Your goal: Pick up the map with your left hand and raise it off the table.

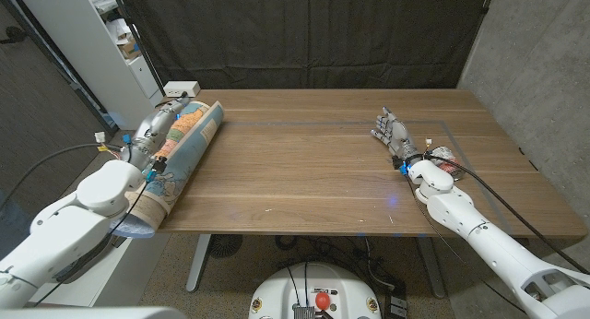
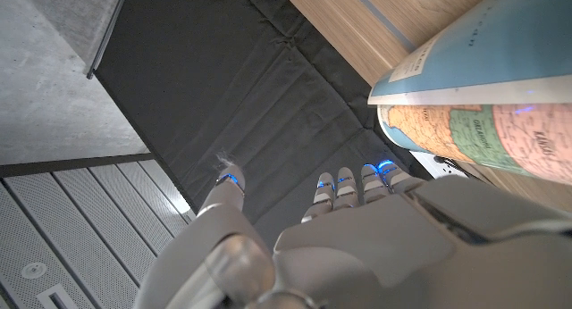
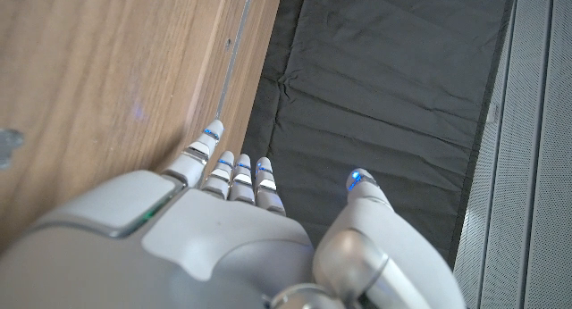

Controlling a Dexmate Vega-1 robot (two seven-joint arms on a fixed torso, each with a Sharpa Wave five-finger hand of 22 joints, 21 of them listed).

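Here left robot hand (image 1: 164, 122) beside rolled map (image 1: 181, 159) at table (image 1: 313, 171) edge, fingers spread, holding nothing; right robot hand (image 1: 391, 130) empty, fingers apart.

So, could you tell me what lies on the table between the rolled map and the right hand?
Nothing: in the head view, only bare wooden table stretches between the rolled map by the left hand and the right hand.
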